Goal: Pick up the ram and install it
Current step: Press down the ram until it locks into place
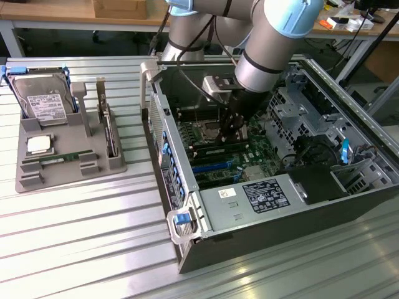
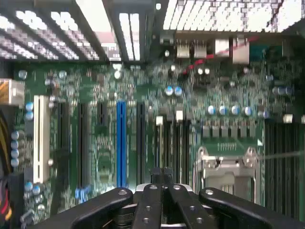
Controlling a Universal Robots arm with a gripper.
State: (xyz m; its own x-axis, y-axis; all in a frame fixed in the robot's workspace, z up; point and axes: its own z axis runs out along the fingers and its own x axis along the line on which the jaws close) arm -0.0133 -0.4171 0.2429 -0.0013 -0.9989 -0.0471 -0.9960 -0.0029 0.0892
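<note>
The ram (image 1: 60,159), a thin green stick, lies flat in a slot of the grey holder (image 1: 93,171) on the exterior view's left, far from the arm. My gripper (image 1: 232,138) hangs inside the open computer case (image 1: 187,187), just above the green motherboard (image 1: 215,163) and beside the processor socket (image 1: 209,129). In the wrist view the gripper (image 2: 162,172) has its two black fingers pressed together with nothing visible between them. Beyond the fingertips are the dark memory slots (image 2: 172,143) and the metal socket frame (image 2: 226,167).
The holder also carries a grey hard drive (image 1: 43,99) and a square silver processor chip (image 1: 38,144). Inside the case are a power supply (image 1: 259,196), drive cages (image 1: 305,106) and cables. A blue expansion slot (image 2: 121,143) and a white one (image 2: 41,138) run alongside the memory slots.
</note>
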